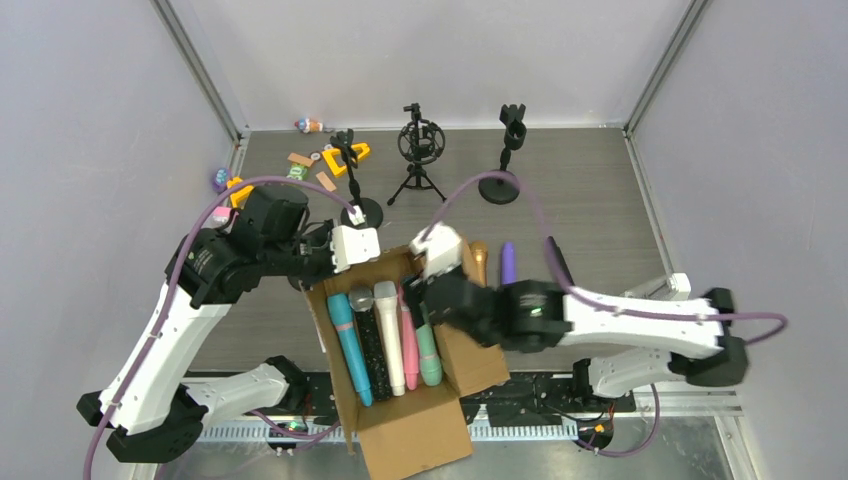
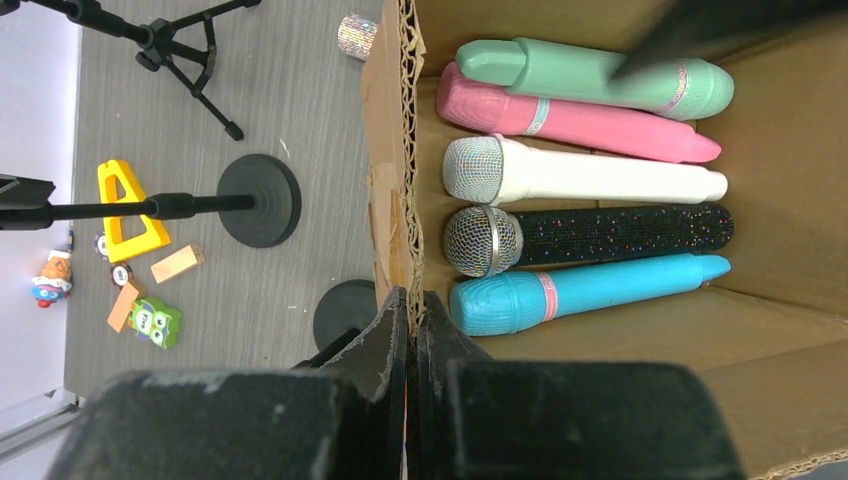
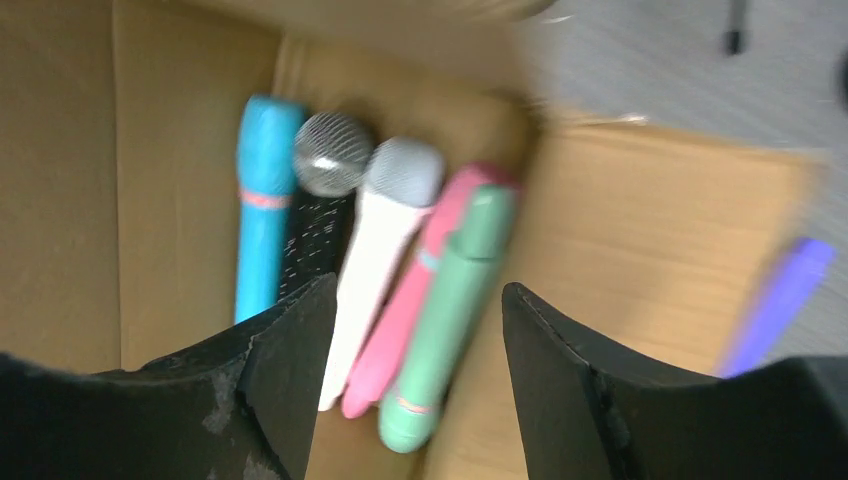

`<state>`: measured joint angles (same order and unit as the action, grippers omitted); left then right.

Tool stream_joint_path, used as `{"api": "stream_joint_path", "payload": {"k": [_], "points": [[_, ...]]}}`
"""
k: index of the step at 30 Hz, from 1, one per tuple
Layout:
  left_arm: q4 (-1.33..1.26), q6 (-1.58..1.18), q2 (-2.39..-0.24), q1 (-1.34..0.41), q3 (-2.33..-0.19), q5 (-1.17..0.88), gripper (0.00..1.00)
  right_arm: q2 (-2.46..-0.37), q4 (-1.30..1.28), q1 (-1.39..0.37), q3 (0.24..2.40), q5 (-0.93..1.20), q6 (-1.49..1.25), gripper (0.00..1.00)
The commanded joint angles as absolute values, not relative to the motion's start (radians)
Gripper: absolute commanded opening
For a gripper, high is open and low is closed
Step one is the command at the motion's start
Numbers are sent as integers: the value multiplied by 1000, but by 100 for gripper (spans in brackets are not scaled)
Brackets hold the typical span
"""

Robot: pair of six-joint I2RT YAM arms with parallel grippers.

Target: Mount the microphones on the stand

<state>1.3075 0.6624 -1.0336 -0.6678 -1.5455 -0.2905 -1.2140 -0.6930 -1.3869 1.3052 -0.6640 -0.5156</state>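
Observation:
An open cardboard box (image 1: 480, 365) holds several microphones side by side: cyan (image 1: 350, 345), black glitter (image 2: 600, 235), white (image 2: 590, 180), pink (image 2: 570, 120) and mint green (image 3: 450, 310). A gold one (image 1: 480, 262) and a purple one (image 1: 508, 262) lie on the table just right of the box. My left gripper (image 2: 415, 310) is shut on the box's corrugated far wall (image 2: 395, 150). Above the box hovers my right gripper (image 3: 415, 290), open, with the mint green and pink microphones showing between its fingers, untouched. Three black stands (image 1: 510, 150) rise at the back.
Small toys and a yellow block (image 1: 330, 160) are scattered at the back left near one round-based stand (image 2: 258, 200). A tripod stand with a shock mount (image 1: 418, 150) is in the middle back. The box's front flap (image 1: 415, 440) hangs over the near edge.

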Motion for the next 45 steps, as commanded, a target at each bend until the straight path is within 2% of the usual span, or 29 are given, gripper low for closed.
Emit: {"api": "stream_joint_path", "payload": {"k": [1,5,12,19,26,31,37,40,42,45], "points": [[1340,633,-1028,-676,-1589,-340,0,-1385,-514,-1511,1258,-697,-562,65],[1343,637,-1023,-677,-1589,-338,0,-1520,-355,-1576,1197,-683,-547,61],[1346,639,-1022,-677,-1582,-333,0,-1604,-140,-1603,1127,-667,-515,58],[1349,644,-1024,-677,-1579,-334,0,-1688,-72,-1602,1127,-689,-517,54],[1355,650,-1023,-677,-1580,-339,0,-1774,-104,-1583,1158,-760,-534,50],[1357,656,-1021,-677,-1579,-341,0,-1764,-138,-1559,1142,-776,-570,51],[1366,655,-1032,-679,-1594,-365,0,-1849,-219,-1552,1262,-766,-579,68],[1374,655,-1036,-679,-1607,-378,0,-1927,-304,-1550,1343,-763,-596,70],[1377,658,-1035,-679,-1606,-384,0,-1948,-323,-1546,1370,-767,-605,67],[1377,659,-1032,-678,-1602,-386,0,-1958,-366,-1525,1387,-768,-646,57]]}}
